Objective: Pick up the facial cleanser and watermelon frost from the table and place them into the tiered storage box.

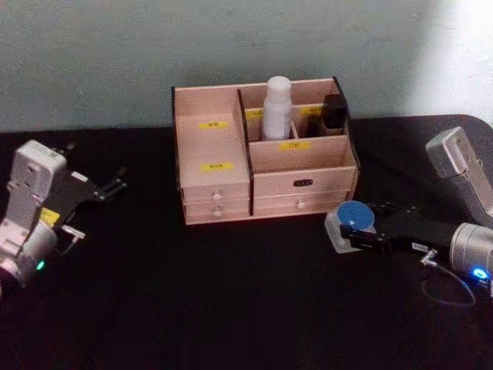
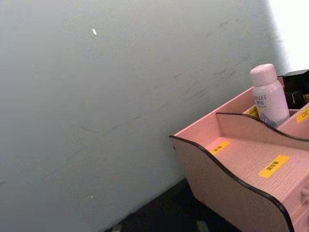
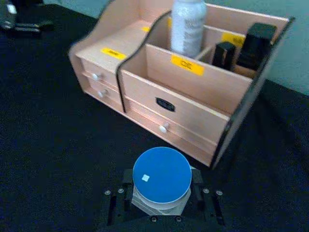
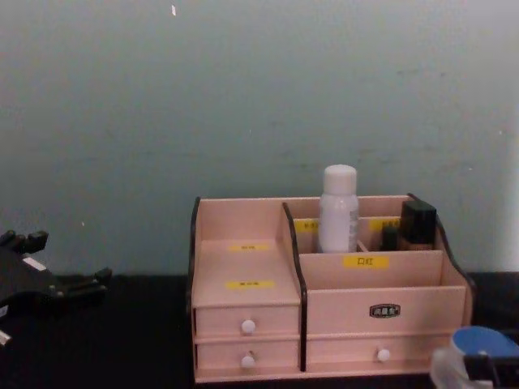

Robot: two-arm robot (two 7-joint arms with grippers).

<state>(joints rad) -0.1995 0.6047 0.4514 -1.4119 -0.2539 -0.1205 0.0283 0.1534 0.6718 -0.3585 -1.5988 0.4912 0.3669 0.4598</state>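
While my left arm sits parked at the left edge of the black worktop [image 1: 231,301], its tool [image 1: 115,183] points toward the middle with the two fingers spread apart and nothing between them. From the chest view I see that same tool low at the left, well apart from the tiered storage box [image 1: 212,158].

My right tool [image 1: 358,235] is down on the right side of the worktop, just in front of the box's right front corner. Its fingers are closed on the watermelon frost [image 1: 354,216], a small clear jar with a round blue lid. My right wrist view shows the jar [image 3: 161,175] seated between the fingers, lid up, with the box's drawer fronts [image 3: 193,96] close ahead. I cannot tell whether the jar rests on the worktop or sits a little above it.

The facial cleanser [image 1: 277,108], a white bottle with a rounded cap, stands upright inside the box, in a rear compartment just right of the centre divider. A black item [image 1: 334,112] stands in the rear right corner compartment, beside the bottle. The stepped left compartments with yellow labels hold nothing that I can see.
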